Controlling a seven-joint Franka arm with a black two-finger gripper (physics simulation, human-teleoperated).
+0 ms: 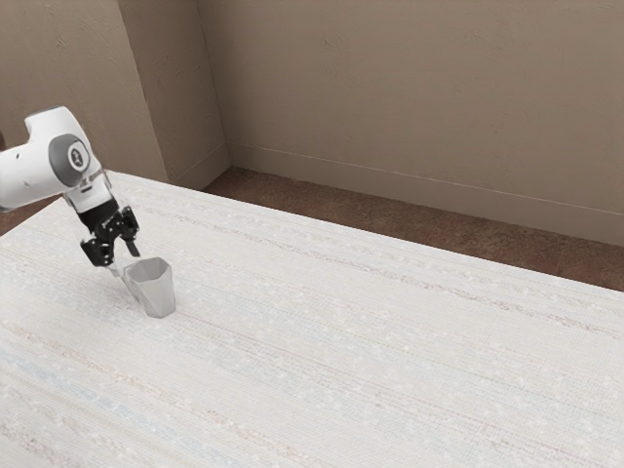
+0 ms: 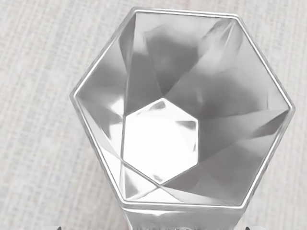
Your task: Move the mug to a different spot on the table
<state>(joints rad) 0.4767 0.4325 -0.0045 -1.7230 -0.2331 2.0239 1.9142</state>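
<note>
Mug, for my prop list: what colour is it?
Mug is shiny silver-grey; best in wrist view.

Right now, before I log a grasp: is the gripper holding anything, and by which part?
Cannot be told: the gripper sits at the rim of the mug, but a hold isn't clear.

From where I stand, the mug (image 1: 151,286) is a pale silver-grey. Its flat facets run from near white to mid grey, and the rim is a thin lighter line. Seen from above, its six-sided bottom is the brightest patch, almost white, with darker grey panels around it. The hand (image 1: 109,255) is black. The arm (image 1: 44,161) is glossy white with a grey disc on its joint. The bench (image 1: 341,341) is whitewashed off-white, streaked along its length with faint grey, bluish and tan grain lines. The walls (image 1: 409,88) are a plain dull beige, the skirting (image 1: 439,185) slightly lighter, and the floor (image 1: 390,219) is dark brown.
</note>
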